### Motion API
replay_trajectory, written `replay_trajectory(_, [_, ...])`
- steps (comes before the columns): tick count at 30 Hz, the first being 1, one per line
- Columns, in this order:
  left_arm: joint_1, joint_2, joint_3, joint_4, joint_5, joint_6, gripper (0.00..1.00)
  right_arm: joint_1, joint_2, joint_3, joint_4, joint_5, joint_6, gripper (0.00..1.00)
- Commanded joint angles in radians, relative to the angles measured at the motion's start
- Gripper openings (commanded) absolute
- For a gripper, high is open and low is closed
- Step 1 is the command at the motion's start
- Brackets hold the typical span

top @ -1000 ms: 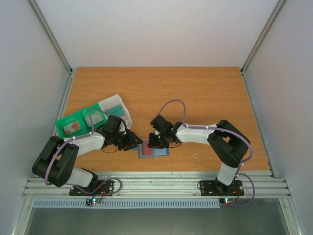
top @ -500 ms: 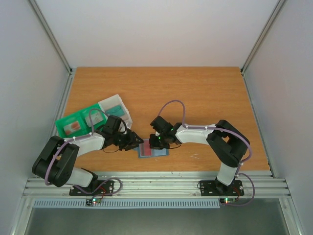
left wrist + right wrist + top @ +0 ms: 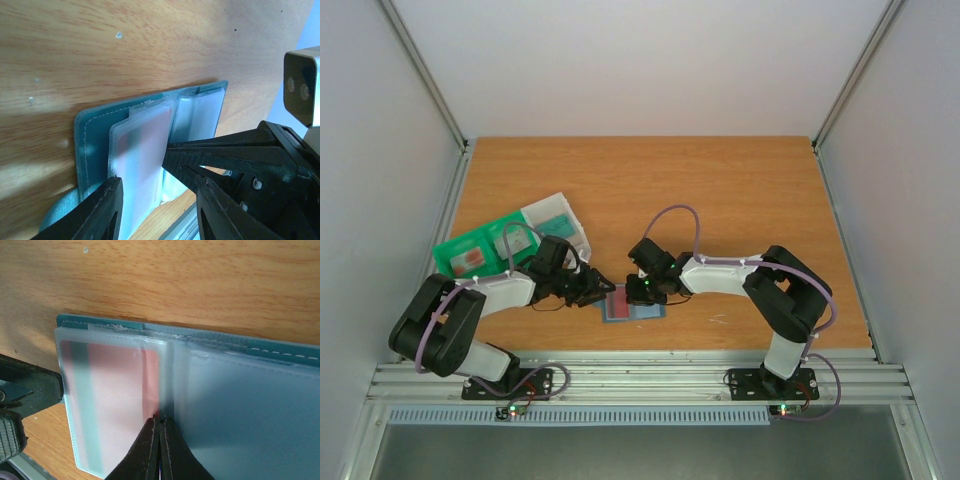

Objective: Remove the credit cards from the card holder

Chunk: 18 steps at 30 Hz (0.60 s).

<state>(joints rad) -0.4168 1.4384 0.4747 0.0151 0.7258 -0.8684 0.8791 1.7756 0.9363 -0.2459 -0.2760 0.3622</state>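
Note:
The slate-blue card holder lies open on the table near the front edge, between both grippers. A reddish-pink credit card sits in its left clear sleeve, with a bare red strip showing by the fold. My right gripper is shut, its tips together at that bare edge; whether they pinch it is unclear. My left gripper is open and straddles the holder's left end. In the left wrist view the card shows pale pink, and the right arm's fingers cross over the holder. No other card shows.
A green tray and a clear whitish tray stand at the back left, behind the left arm. The metal rail of the table's front edge runs close below the holder. Grey walls close off both sides.
The right gripper has closed its jaws at the holder's fold. The left arm and the holder have stayed put.

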Motion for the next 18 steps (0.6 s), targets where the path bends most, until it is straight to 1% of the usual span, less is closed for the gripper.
replay_trajectory(1, [-0.004,0.018,-0.01,0.075,0.024,-0.012,0.42,0.006,-0.012,-0.027,-0.033,0.049,-0.003,0.01])
replay_trajectory(6, [-0.004,0.013,-0.008,0.061,0.012,-0.008,0.42,0.006,-0.014,-0.028,-0.033,0.056,0.002,0.01])
replay_trajectory(11, [-0.004,-0.012,0.024,-0.089,-0.064,0.059,0.42,0.006,-0.008,-0.027,-0.033,0.054,0.003,0.01])
replay_trajectory(18, [-0.004,0.012,0.033,-0.07,-0.038,0.072,0.42,0.006,-0.008,-0.026,-0.033,0.054,0.004,0.01])
